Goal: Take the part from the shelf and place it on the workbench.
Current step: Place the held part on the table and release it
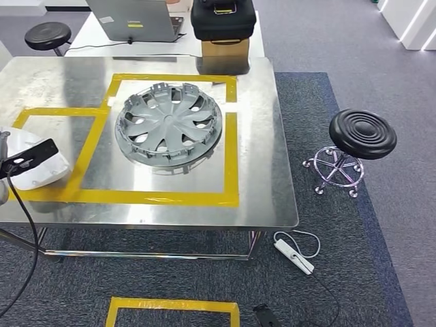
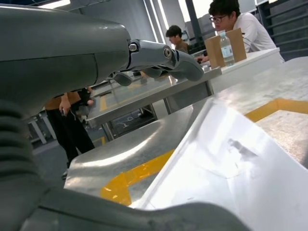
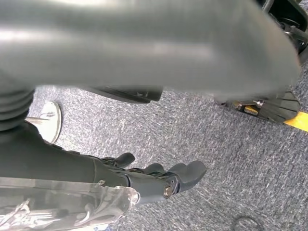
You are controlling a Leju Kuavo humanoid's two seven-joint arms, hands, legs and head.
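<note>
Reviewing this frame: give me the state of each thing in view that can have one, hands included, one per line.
Wheel cover: lying flat on the workbench, inside the yellow tape square, nothing touching it.
White part: resting on the workbench near its left edge.
Left hand: above the white part, fingers extended, holding nothing.
Right hand: hanging over the carpet, fingers loosely extended, empty.
Laptop: open, on the far table.

white part cut off at frame edge; left hand grip hidden; right thumb blurred
</note>
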